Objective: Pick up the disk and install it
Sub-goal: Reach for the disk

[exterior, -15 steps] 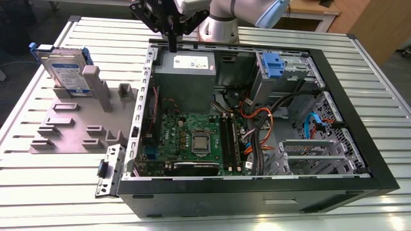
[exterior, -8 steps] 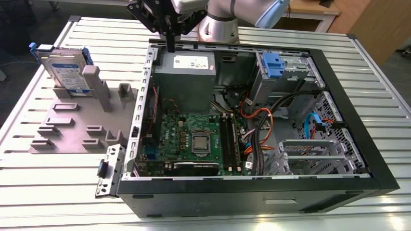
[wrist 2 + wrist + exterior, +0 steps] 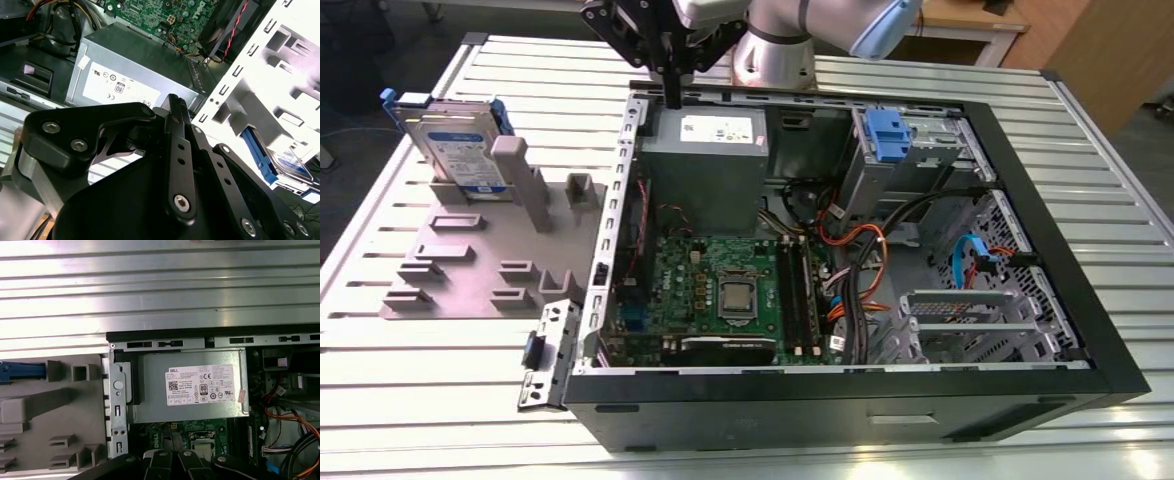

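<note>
The disk point(image 3: 454, 145), a silver-grey drive with a white-and-blue label in a blue carrier, stands on edge in the grey fixture point(image 3: 480, 260), to the exterior view's left of the open computer case point(image 3: 854, 390). In the second wrist view the disk point(image 3: 287, 162) shows past the case's white metal wall. My gripper point(image 3: 674, 97) hangs over the case's back edge, above the power supply box point(image 3: 707, 150), well apart from the disk. Its black fingers point(image 3: 173, 102) meet at the tips with nothing between them. In the first wrist view the carrier's blue end point(image 3: 22, 371) pokes in beside the fixture.
Inside the case lie the green motherboard point(image 3: 720, 290), orange and black cable bundles point(image 3: 854, 250), and a drive cage holding a lone blue bracket point(image 3: 887, 135). The power supply point(image 3: 200, 385) sits under the wrist. A ribbed metal table point(image 3: 427, 400) surrounds everything.
</note>
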Robot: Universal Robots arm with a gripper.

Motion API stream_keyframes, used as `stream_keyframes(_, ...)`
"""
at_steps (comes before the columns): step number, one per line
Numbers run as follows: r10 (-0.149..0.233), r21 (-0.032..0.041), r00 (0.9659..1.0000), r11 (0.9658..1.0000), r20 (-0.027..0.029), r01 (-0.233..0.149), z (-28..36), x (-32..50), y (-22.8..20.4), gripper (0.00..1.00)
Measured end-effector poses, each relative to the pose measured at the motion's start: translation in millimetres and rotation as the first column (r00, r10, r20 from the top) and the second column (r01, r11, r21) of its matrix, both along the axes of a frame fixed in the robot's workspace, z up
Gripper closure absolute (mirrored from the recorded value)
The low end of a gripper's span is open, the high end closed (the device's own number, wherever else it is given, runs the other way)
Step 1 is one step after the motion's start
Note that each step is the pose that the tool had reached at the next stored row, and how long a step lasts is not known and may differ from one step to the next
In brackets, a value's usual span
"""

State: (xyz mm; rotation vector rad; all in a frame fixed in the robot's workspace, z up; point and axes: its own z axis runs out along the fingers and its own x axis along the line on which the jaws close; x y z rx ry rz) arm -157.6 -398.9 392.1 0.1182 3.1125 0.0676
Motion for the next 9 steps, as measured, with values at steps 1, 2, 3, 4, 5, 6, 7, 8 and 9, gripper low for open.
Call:
stream_keyframes(1, 0.0, 0.0001, 1.0, 1.0, 0.0, 0.0, 0.0, -0.6, 0.0, 0.89)
stream_keyframes(2, 0.0, 0.0, 1.0, 1.0, 0.0, 0.0, 0.0, -1.3, 0.0, 0.89)
stream_keyframes(3, 0.0, -0.0001, 1.0, 1.0, 0.0, 0.0, 0.0, -2.0, 0.0, 0.89)
stream_keyframes(4, 0.0, 0.0, 1.0, 1.0, 0.0001, 0.0, 0.0, -2.8, 0.0, 0.89)
stream_keyframes(5, 0.0, 0.0, 1.0, 1.0, 0.0001, 0.0, 0.0, -3.5, 0.0, 0.89)
stream_keyframes(6, 0.0, 0.0, 1.0, 1.0, 0.0001, 0.0, 0.0, -4.0, 0.0, 0.89)
stream_keyframes(7, 0.0, 0.0, 1.0, 1.0, 0.0001, 0.0, 0.0, -4.2, 0.1, 0.89)
stream_keyframes(8, 0.0, 0.0, 1.0, 1.0, 0.0, 0.0, 0.0, -4.2, 0.1, 0.89)
stream_keyframes(9, 0.0, 0.0, 1.0, 1.0, 0.0, 0.0, 0.0, -4.3, 0.3, 0.89)
